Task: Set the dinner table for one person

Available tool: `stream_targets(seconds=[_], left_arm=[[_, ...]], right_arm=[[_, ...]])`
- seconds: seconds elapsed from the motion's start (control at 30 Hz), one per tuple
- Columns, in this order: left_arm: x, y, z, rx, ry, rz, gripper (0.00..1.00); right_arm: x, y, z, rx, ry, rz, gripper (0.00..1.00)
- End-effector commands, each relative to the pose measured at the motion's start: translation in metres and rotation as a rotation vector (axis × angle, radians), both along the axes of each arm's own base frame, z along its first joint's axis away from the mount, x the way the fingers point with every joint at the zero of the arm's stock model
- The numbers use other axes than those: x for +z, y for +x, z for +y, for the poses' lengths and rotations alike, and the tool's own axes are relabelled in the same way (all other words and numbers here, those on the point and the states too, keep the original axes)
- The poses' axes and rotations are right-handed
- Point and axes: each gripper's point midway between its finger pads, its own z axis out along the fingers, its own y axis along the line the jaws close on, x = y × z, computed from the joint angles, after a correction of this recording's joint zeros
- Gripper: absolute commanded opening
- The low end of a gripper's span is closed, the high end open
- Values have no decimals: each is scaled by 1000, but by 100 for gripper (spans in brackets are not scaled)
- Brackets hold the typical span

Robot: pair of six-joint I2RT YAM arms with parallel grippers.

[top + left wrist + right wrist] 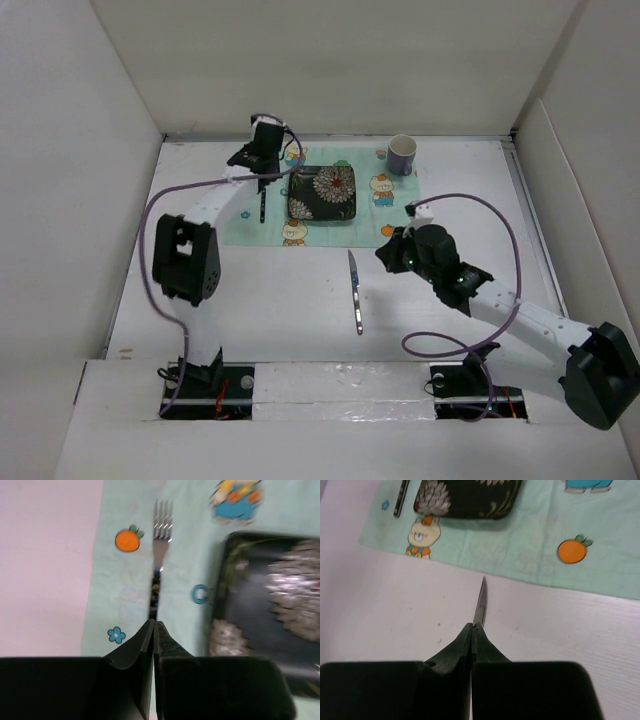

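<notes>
A fork (262,207) lies on the mint-green placemat (370,225), just left of a dark flowered square plate (322,192). My left gripper (262,178) is shut and points down over the fork; in the left wrist view its tips (155,622) meet over the handle, with the tines (162,520) ahead and the plate (270,605) to the right. A knife (355,292) lies on the white dinner table (250,300) below the mat. My right gripper (388,256) is shut and empty above the table, with the knife's tip (480,602) showing past its closed tips (472,625).
A dark blue mug (402,154) stands at the placemat's far right corner. White walls border the table on the left, far and right sides. Purple cables loop beside both arms.
</notes>
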Motion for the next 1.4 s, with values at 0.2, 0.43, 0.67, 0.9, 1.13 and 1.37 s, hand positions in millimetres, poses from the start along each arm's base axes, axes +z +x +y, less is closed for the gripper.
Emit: stream_targets(seconds=[0.2,0.43,0.67,0.9,1.13,1.37], left_arm=[[201,-158,-65,-210,-378,-431,0],[168,-217,-33,-218,-434,-435,33],[157,-225,-22,-229,-385,-442,35],[156,-228,-28,-274,-388,-432,35],[172,-236,-28,-296,-431,-479,36],[174,-239,-31,-313,-447,-481,37]], right_arm=[[-61,-46,40,56,-166,148,18],[-108,-74,43,70,-330,252,53],[-135,-88,52,36,-418,328,46],[-142,-87,47,-65,-504,335,5],[-72,-82,39,-118,-426,239,0],[12,13,26,-132,-278,66,0]])
